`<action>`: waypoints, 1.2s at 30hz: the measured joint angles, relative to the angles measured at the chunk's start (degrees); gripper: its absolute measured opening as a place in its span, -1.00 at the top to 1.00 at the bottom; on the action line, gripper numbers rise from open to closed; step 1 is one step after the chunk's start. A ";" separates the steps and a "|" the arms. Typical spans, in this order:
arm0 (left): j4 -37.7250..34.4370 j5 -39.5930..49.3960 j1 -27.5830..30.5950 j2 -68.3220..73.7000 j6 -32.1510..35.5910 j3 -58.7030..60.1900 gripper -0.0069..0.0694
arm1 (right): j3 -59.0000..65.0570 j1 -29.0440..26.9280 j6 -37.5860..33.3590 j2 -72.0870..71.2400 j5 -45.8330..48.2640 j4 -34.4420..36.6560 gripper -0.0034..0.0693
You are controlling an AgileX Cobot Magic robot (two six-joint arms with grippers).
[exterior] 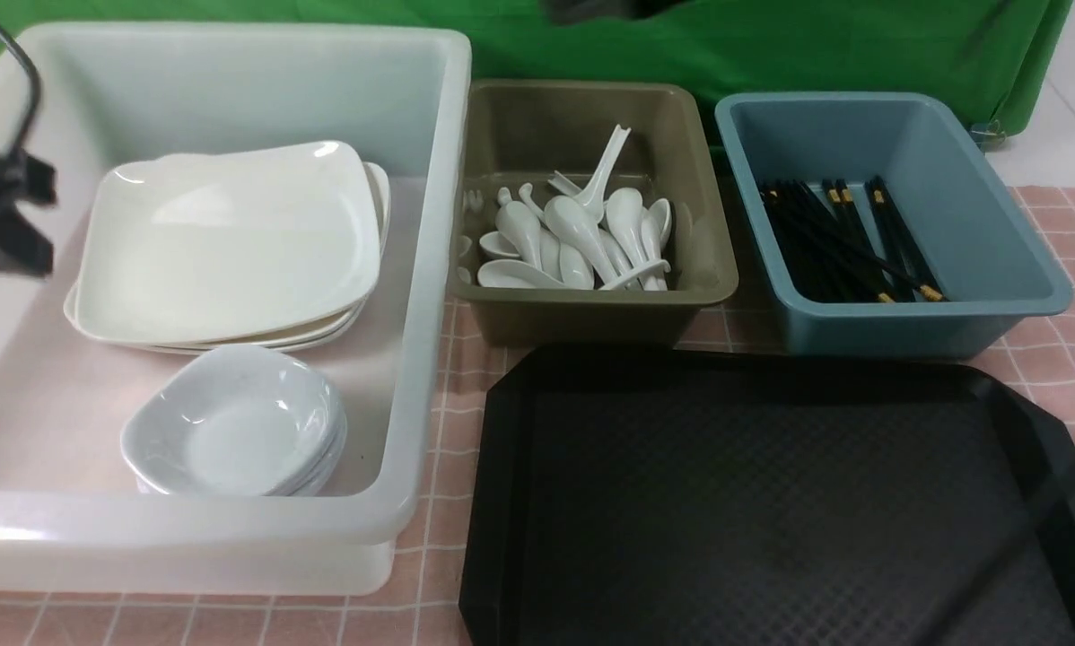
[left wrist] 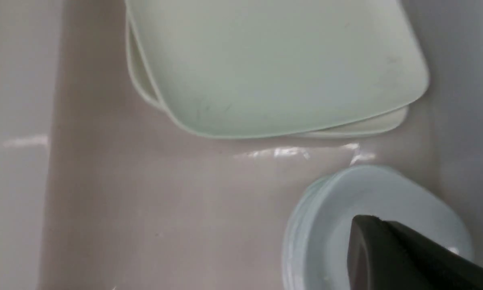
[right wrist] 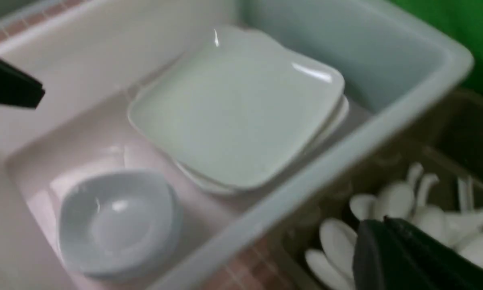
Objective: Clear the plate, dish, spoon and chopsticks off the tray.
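The black tray [exterior: 771, 502] is bare. The white square plate [exterior: 228, 238] lies on top of a stack in the white bin [exterior: 430, 269], also in the left wrist view [left wrist: 273, 64] and the right wrist view [right wrist: 233, 108]. Small white dishes [exterior: 237, 422] are stacked in front of it. Spoons [exterior: 582, 238] fill the olive bin. Black chopsticks [exterior: 847, 238] lie in the blue bin. My left gripper [exterior: 17, 215] hangs blurred over the white bin's left side, above the dishes [left wrist: 366, 221], jaws together and empty. My right gripper [exterior: 605, 9] is high at the back, over the spoons [right wrist: 376, 225], jaws together.
The olive bin [exterior: 591, 309] and the blue bin [exterior: 977, 224] stand behind the tray. A pink checked cloth [exterior: 439, 431] covers the table. A green backdrop [exterior: 771, 45] closes the far side. The white bin's tall walls rise beside the tray.
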 joint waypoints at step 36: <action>0.18 -1.94 1.58 25.09 0.38 -14.30 0.81 | -0.32 -3.11 2.61 -6.35 11.18 -1.01 0.82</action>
